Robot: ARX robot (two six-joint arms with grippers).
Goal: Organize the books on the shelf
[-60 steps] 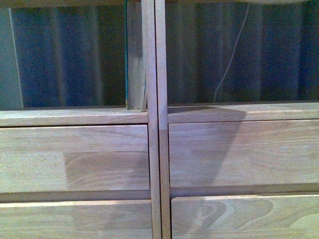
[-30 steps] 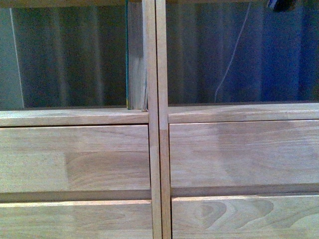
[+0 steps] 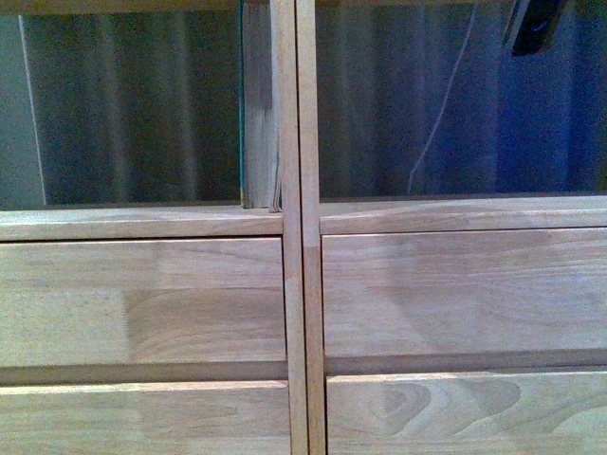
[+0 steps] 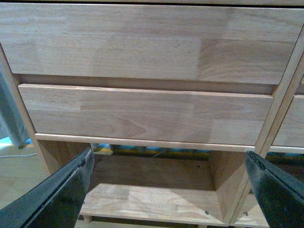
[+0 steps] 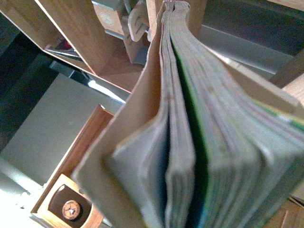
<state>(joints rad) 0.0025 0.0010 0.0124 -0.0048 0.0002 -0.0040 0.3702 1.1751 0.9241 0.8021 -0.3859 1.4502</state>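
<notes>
Books (image 5: 199,142) fill the right wrist view edge-on: a floppy bundle of thin softcovers, pages fanning apart, right up against the lens. What I take for the right claw (image 3: 536,24) is just a dark shape at the upper right of the front view. Its fingers are hidden behind the bundle, so I can't tell whether it's clamped (my guess is yes, since the bundle seems to hang in the air). One more slim book (image 3: 258,104) stands upright in the left compartment of the shelf (image 3: 142,223), touching the centre divider on its right. The left claw (image 4: 168,190) is spread wide with nothing in it, facing the drawer fronts (image 4: 142,114). Handling-wise these look light but bendy and slick, so they'll probably sag and slide against each other. I'd pinch the whole bundle near the spine, not the loose page edges.
</notes>
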